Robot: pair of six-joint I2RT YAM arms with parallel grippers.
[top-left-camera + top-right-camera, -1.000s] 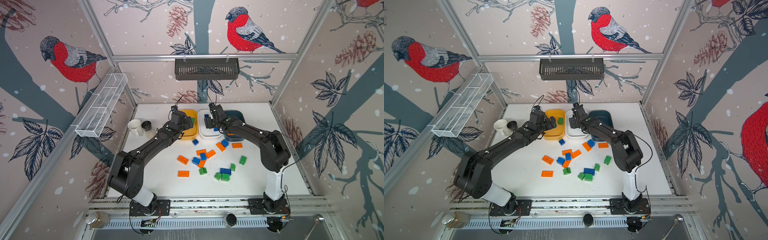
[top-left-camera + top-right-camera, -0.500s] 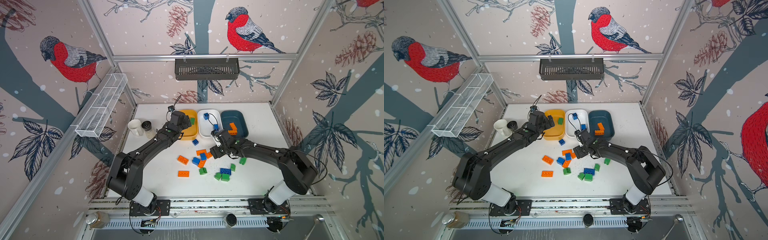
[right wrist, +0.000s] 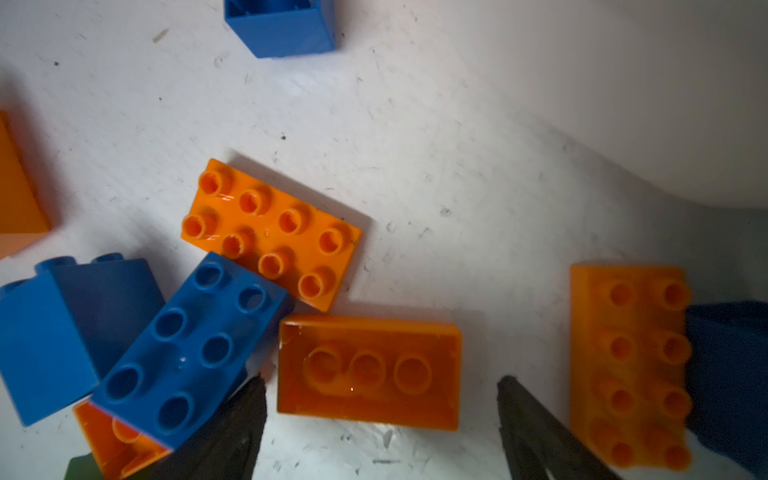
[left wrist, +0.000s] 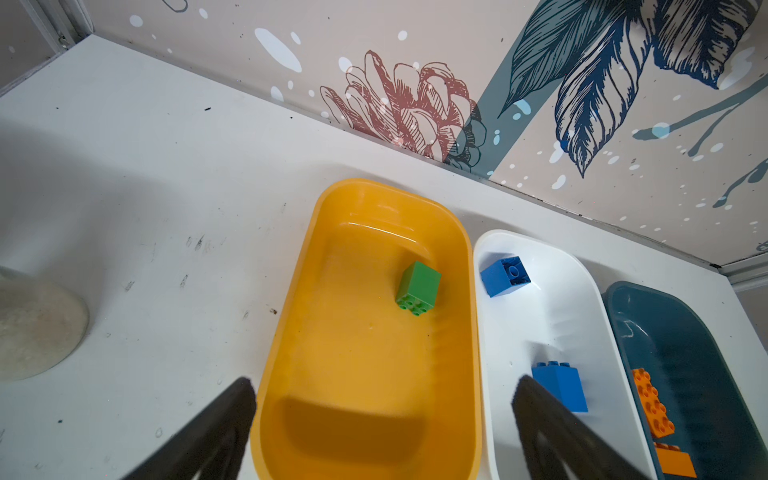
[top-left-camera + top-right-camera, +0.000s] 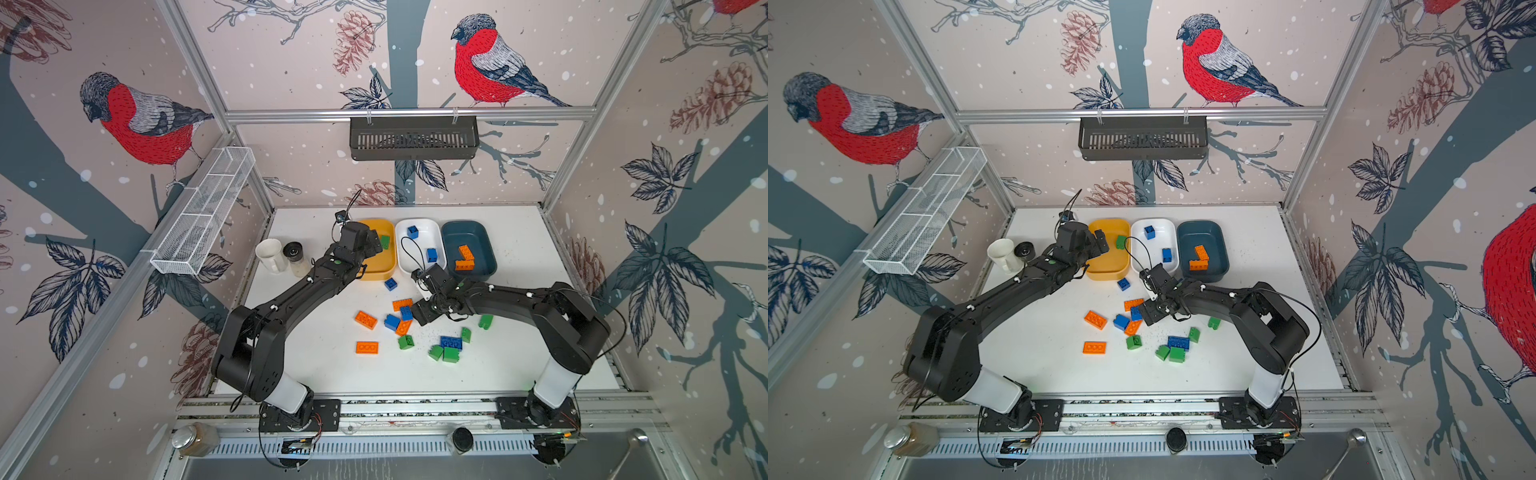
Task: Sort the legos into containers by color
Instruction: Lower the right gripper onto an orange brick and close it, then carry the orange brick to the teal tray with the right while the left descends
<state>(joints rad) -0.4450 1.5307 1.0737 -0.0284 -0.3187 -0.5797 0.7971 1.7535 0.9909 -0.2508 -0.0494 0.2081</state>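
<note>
Sorting has barely begun. Taking the white tub [image 5: 432, 232] as the mark, it holds two blue legos [image 5: 432, 254]. The yellow tub [image 5: 380, 266] just beside it on the left arm's side holds one green brick [image 5: 385, 241], and the teal tub [image 5: 482, 245] on its other side holds two orange bricks [image 5: 465, 258]. More than a dozen legos lie loose on the counter [image 5: 540, 332] in front of the white tub, toward the arm bases, with orange, blue and green mixed together and several touching. The left claw [image 4: 384, 384] hovers over the yellow tub's near end, spread wide and empty. The right claw [image 3: 380, 386] is low over the loose heap in front of the white tub. Its jaws are apart and grip nothing, and an upside-down orange brick [image 3: 370, 370] lies just ahead between them, likely the next pick. Nearly all the work remains.
</note>
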